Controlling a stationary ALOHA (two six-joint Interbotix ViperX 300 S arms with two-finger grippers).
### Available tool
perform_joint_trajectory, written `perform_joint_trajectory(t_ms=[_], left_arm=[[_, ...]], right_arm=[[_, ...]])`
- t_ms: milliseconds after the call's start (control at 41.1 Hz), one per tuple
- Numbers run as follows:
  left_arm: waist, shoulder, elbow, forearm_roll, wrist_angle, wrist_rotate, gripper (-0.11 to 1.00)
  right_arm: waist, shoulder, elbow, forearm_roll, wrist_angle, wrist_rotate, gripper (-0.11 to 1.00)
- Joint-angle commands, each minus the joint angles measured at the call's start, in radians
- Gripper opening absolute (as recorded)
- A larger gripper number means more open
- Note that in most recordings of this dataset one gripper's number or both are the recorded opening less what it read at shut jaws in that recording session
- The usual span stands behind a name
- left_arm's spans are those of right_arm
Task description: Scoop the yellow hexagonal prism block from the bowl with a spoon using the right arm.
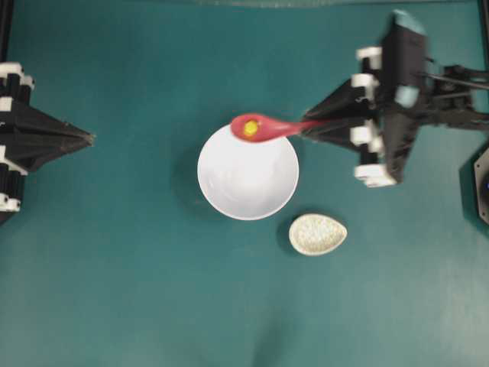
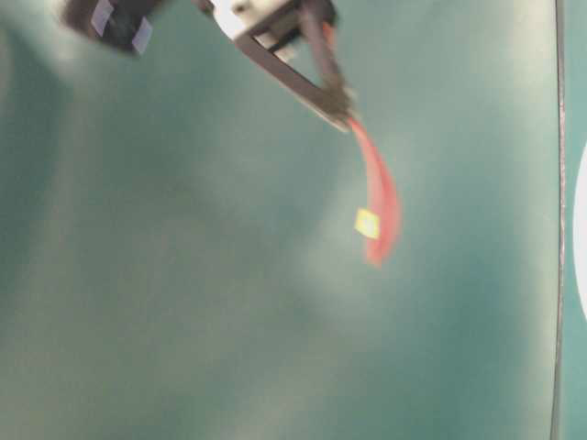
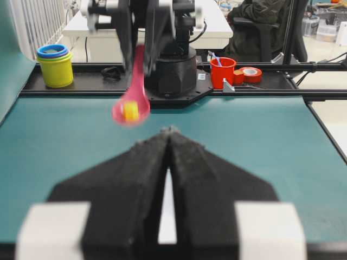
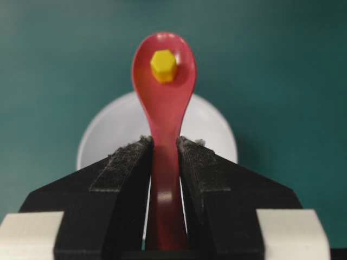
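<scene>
My right gripper (image 4: 164, 142) is shut on the handle of the pink-red spoon (image 4: 164, 97), holding it level in the air. The yellow hexagonal prism block (image 4: 162, 65) lies in the spoon's scoop. From overhead, the spoon (image 1: 267, 128) with the block (image 1: 250, 128) hovers over the far rim of the white bowl (image 1: 248, 183), and the right gripper (image 1: 307, 130) sits just right of the bowl. The bowl (image 4: 108, 135) shows below the spoon in the right wrist view and looks empty. My left gripper (image 1: 90, 138) is shut with nothing in it, at the table's left side.
A speckled egg-shaped spoon rest (image 1: 318, 234) lies on the teal table right of and nearer than the bowl. In the left wrist view, yellow stacked cups (image 3: 55, 66) and a red cup (image 3: 223, 71) stand on the black ledge behind the right arm's base.
</scene>
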Motion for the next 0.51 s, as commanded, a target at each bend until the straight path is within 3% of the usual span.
perform_joint_trajectory(t_ms=[0, 487], left_arm=[[0.0, 0.002, -0.021, 0.003, -0.005, -0.002, 0.0], [0.0, 0.0, -0.021, 0.003, -0.005, -0.003, 0.0]], right_arm=[[0.002, -0.051, 0.003, 0.002, -0.023, -0.002, 0.23], [0.0, -0.041, -0.002, 0.002, -0.025, -0.002, 0.23]])
